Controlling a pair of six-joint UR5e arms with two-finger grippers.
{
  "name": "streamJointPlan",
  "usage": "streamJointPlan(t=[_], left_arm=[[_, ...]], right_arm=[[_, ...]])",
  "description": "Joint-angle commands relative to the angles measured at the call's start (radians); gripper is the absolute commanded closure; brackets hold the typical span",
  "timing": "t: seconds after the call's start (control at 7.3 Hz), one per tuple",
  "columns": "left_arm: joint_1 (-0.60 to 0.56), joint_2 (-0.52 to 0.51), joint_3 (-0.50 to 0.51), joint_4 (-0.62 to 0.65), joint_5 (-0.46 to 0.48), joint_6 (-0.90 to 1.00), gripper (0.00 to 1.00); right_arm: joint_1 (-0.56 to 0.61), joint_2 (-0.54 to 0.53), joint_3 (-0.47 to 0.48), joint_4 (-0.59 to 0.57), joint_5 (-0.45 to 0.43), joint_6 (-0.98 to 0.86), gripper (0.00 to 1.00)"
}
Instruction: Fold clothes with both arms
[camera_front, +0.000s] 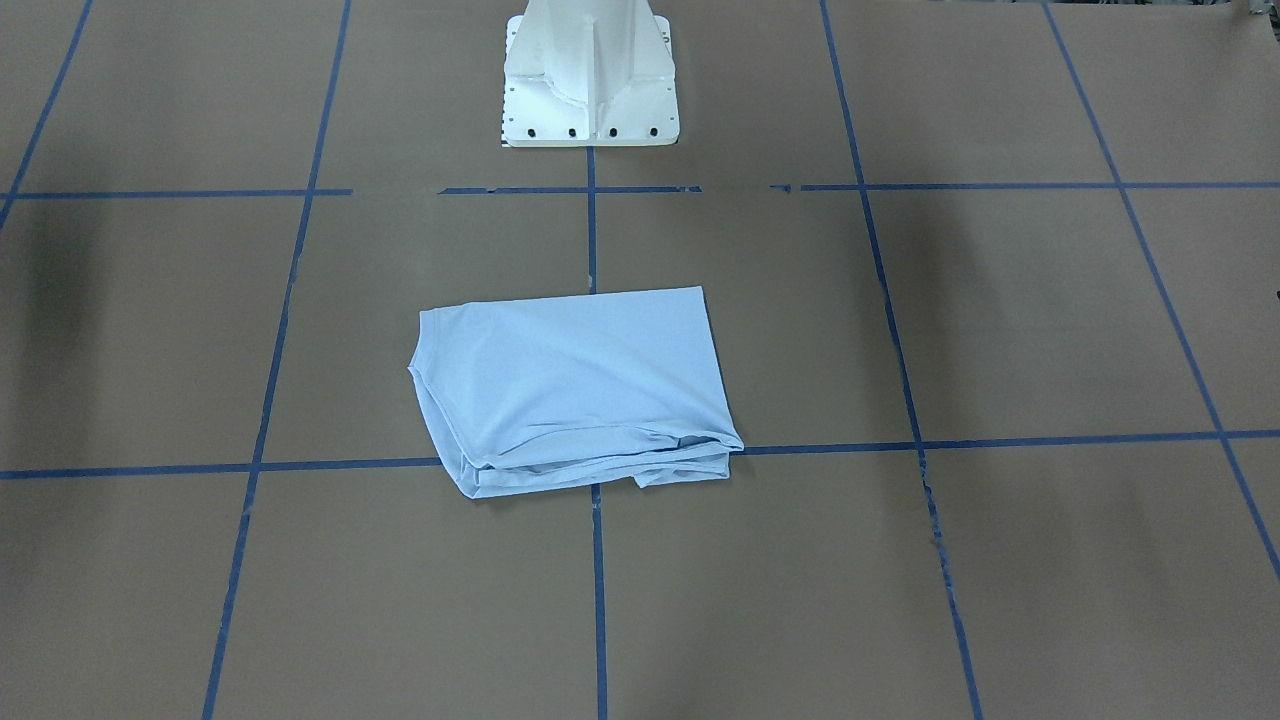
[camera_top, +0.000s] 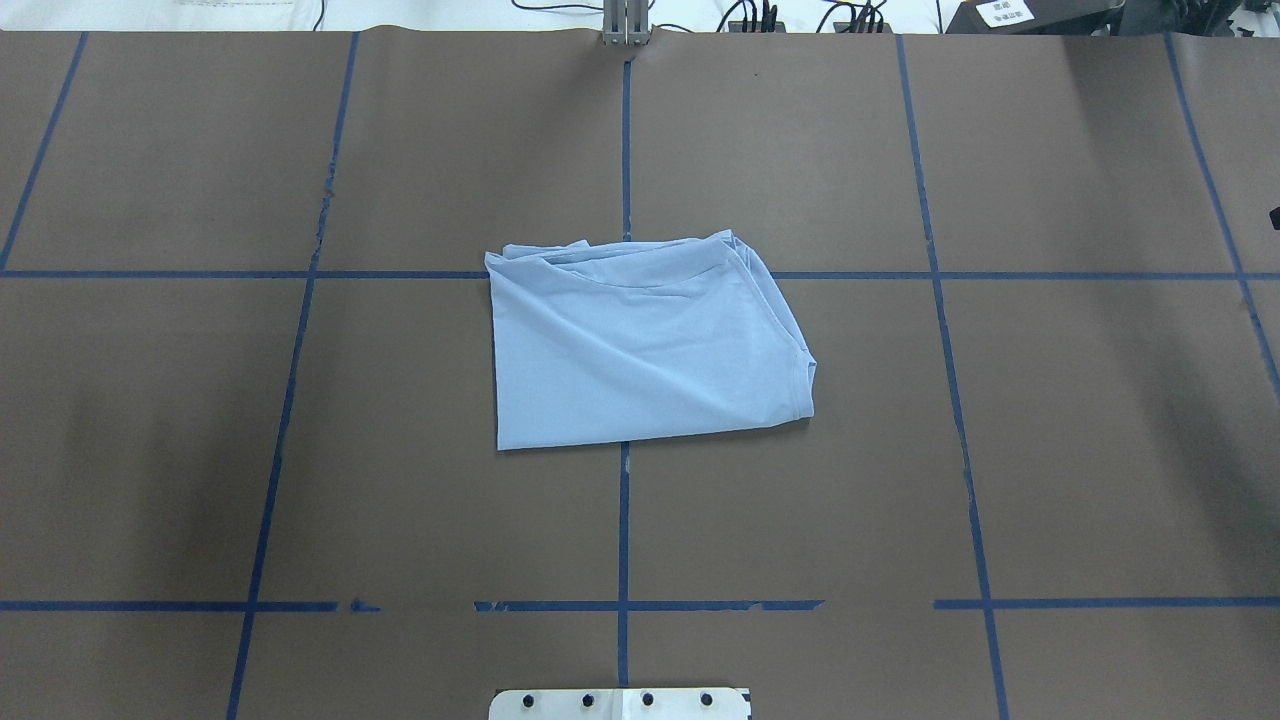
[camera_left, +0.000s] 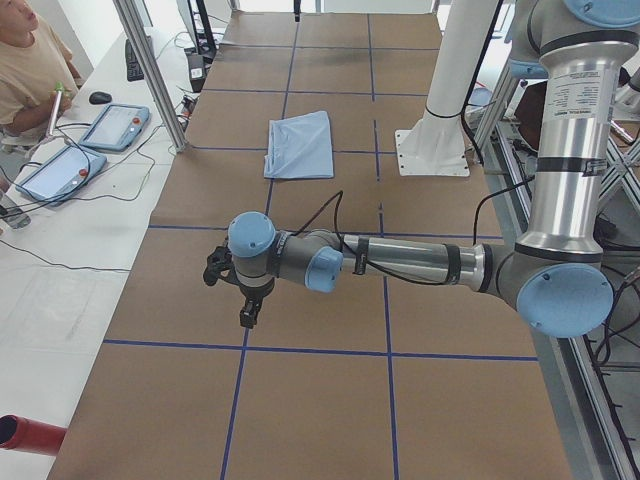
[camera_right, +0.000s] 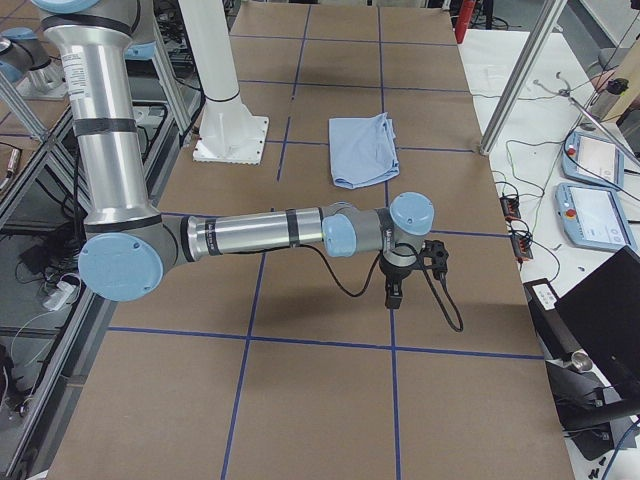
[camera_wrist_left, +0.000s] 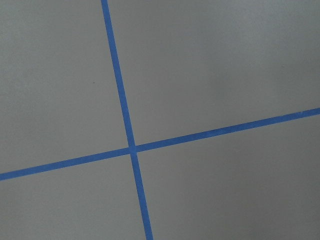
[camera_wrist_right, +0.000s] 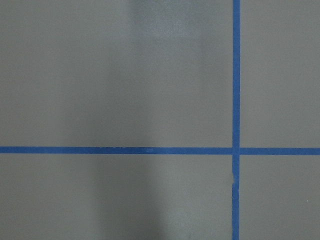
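We see T-shirt (camera_top: 640, 345) folded on counter (camera_top: 1000, 450), 12 o'clock from pedestal (camera_top: 620, 703). Left pincer (camera_left: 246, 318) & right pincer (camera_right: 392, 297): can't tell if apart or together.

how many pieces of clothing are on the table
1: a folded light blue T-shirt mid-table on the centre tape line, in front of the white pedestal. Its folds could hide another.

Bare brown table (camera_top: 1000, 450) on every side of the folded T-shirt (camera_top: 640, 340), low and flat at the middle; behind it at the robot's edge, apart from the cloth, the white pedestal base (camera_front: 590, 90); stretched low over the table's two ends, well apart from the shirt, the left arm (camera_left: 400, 262) and right arm (camera_right: 260, 232); beneath left gripper (camera_left: 246, 318) and right gripper (camera_right: 392, 296), flat paper crossed by blue tape (camera_wrist_left: 125, 115); along the operators' edge, metal posts (camera_left: 150, 70).
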Motion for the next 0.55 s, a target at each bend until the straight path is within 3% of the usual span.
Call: streamJointPlan(t=[0.0, 0.41], left_arm=[[-0.001, 0.000, -0.007, 0.001, 0.000, 0.000, 0.00], [-0.001, 0.000, -0.001, 0.003, 0.000, 0.000, 0.00]], right_arm=[[0.000, -0.004, 0.026, -0.002, 0.000, 0.001, 0.00], [0.000, -0.010, 0.026, -0.011, 0.000, 0.001, 0.00]])
